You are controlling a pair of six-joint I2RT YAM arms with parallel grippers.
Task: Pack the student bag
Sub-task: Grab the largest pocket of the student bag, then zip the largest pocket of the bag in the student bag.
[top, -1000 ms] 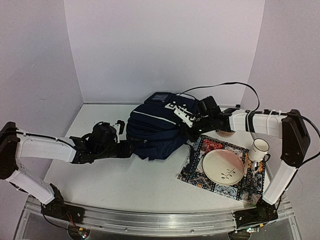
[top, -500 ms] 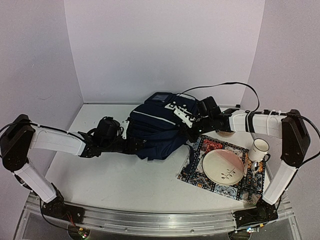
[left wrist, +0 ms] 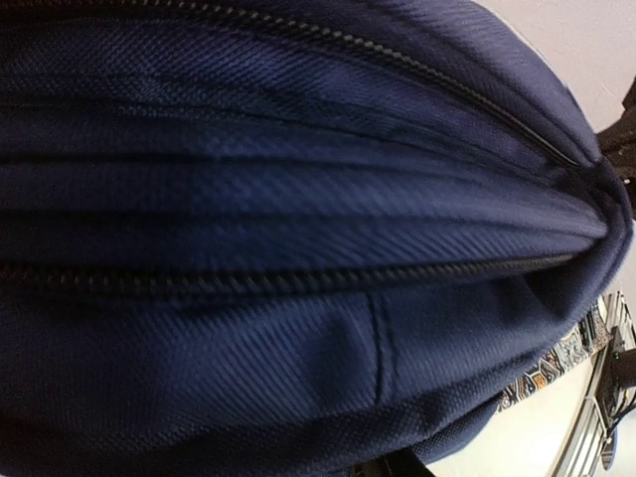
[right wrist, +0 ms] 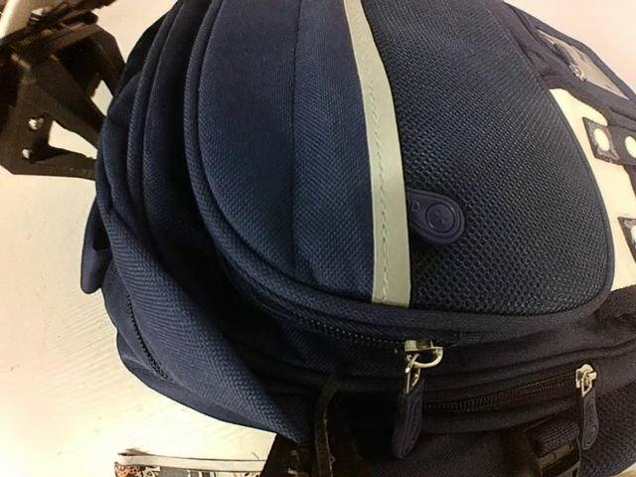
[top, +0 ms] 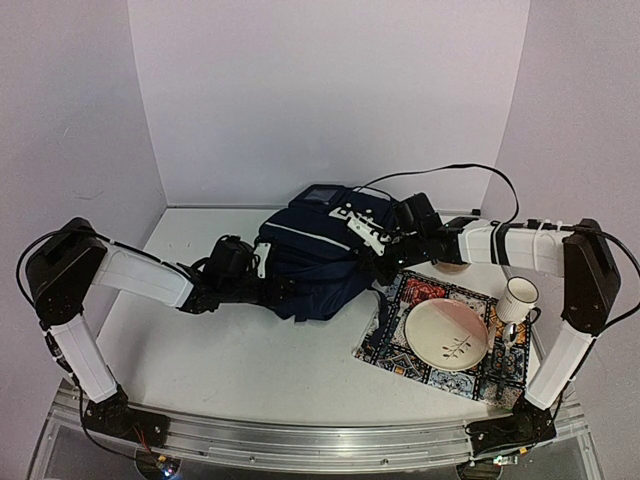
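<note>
Lying on a white table (top: 250,370) between pale lilac walls (top: 330,100), the student bag (top: 310,265) has the right gripper (top: 386,262) clenched against it; whether the left gripper (top: 272,286) grasps anything, I cannot tell.

White table (top: 250,365). On it: student bag (top: 310,265) lying mid-rear; patterned mat (top: 395,340) flat at right, near corner just beside bag, perhaps tucked under it, contact unclear.

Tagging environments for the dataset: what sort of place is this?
Probably a lab robot cell, not a real home: bare pale walls boxing in a white table, an aluminium rail at its near edge, and staged props: the student bag and a patterned placemat.
</note>
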